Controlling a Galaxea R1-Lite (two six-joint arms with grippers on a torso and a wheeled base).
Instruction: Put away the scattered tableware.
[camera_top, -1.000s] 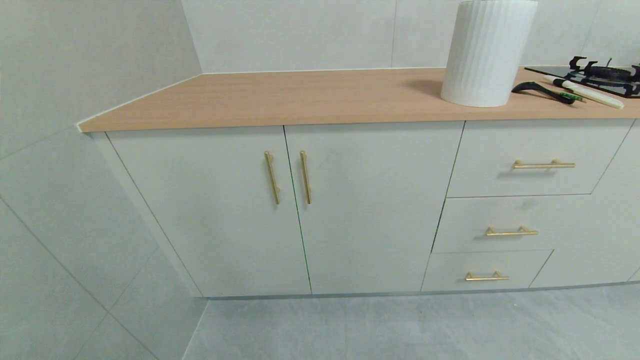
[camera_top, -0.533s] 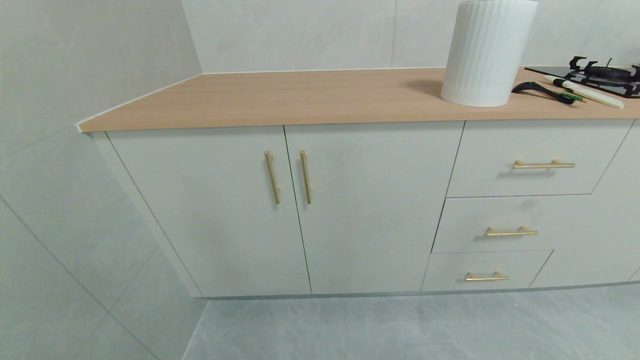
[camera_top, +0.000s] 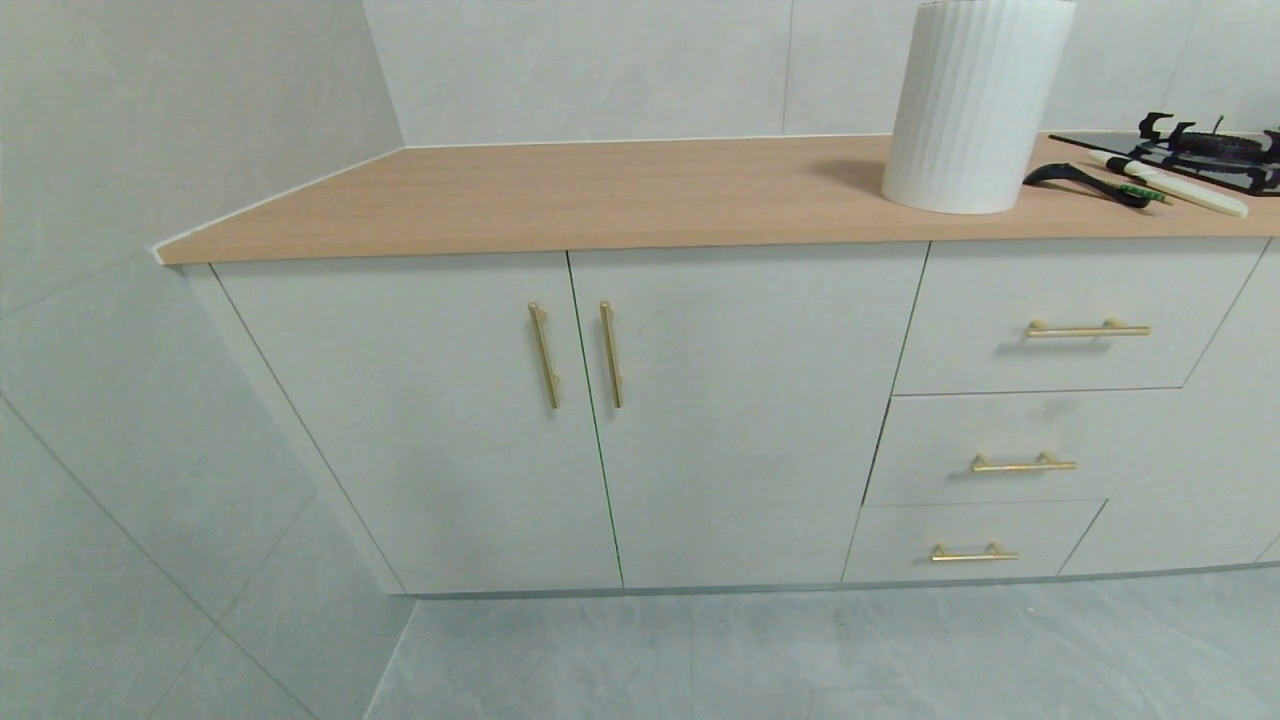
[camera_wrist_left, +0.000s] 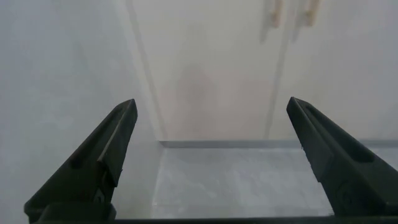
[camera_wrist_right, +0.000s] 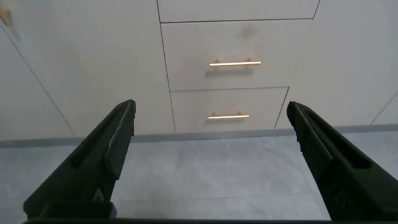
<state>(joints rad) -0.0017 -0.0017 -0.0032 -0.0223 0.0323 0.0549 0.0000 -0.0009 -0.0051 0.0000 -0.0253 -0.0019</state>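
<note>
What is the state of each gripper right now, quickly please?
Left gripper: open, holding nothing.
Right gripper: open, holding nothing.

At two o'clock the counter (camera_top: 560, 195) carries one white ribbed cylinder (camera_top: 975, 110), one black spoon (camera_top: 1060, 175) and one white-handled utensil (camera_top: 1190, 190). Below it are two doors (camera_top: 420, 420), three drawers (camera_top: 1080, 290) and five gold handles (camera_top: 544, 355).
</note>
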